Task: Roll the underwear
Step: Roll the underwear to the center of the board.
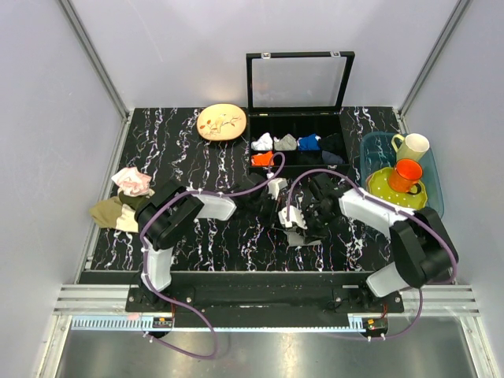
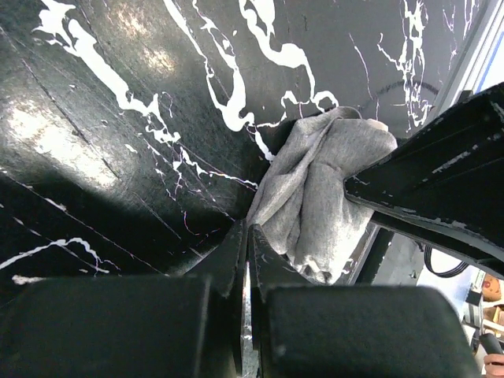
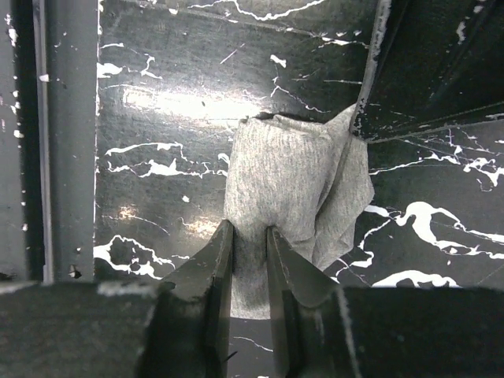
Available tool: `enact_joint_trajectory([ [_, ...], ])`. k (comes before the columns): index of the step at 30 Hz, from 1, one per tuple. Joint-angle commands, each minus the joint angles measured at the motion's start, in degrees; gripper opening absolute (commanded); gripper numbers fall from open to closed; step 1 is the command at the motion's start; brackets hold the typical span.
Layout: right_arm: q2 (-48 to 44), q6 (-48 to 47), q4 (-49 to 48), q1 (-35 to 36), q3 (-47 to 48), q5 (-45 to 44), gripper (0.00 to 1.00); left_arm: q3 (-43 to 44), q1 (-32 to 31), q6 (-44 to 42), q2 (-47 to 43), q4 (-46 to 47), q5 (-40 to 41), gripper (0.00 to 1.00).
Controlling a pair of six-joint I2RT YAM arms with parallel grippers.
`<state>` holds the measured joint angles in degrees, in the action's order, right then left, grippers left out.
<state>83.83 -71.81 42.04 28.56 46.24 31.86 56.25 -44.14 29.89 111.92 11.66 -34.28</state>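
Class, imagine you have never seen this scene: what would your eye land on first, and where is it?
The two black grippers stand close together at the centre over the grey underwear: the right gripper pinches the bunched cloth, and the left gripper, shut, sits at its edge. Next come the open case of bright rolled cloths at the far edge, and the orange cup in the blue tub on the right.

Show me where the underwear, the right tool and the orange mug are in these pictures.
the underwear (image 3: 287,173): right wrist view, middle of the grey cloth.
right tool (image 3: 250,232): right wrist view, midway between its fingertips.
orange mug (image 1: 405,177): top view, on its body.
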Motion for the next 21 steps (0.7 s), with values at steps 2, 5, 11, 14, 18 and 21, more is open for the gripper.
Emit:
enact_joint_trajectory([
  [2, 7.92, -0.25, 12.71, -2.53, 6.58, 3.12, 0.25, -2.37, 1.07, -0.01, -0.38, -0.24, 5.71, 0.00],
  [5, 10.47, -2.27, 14.64, -2.72, 8.69, 2.86, 0.25, -3.77, 1.42, 0.78, -3.62, 1.25, 9.48, 0.20],
  [11, 14.07, -4.30, 17.28, -2.72, 11.06, 4.09, 0.28, -15.08, 2.39, 0.96, -16.87, 13.89, 17.23, 0.53],
  [14, 17.06, -4.57, 19.91, -2.80, 13.35, 6.01, 0.28, -23.16, 2.92, 0.09, -23.21, 23.21, 17.93, 0.54],
  [18, 20.31, -3.86, 21.24, -3.50, 15.72, 7.78, 0.28, -35.74, 2.31, -3.78, -30.69, 38.75, 18.81, 0.54],
  [21, 22.60, -2.72, 22.03, -4.56, 16.95, 7.96, 0.28, -41.64, -2.68, -11.32, -35.18, 47.22, 19.17, 0.54],
])
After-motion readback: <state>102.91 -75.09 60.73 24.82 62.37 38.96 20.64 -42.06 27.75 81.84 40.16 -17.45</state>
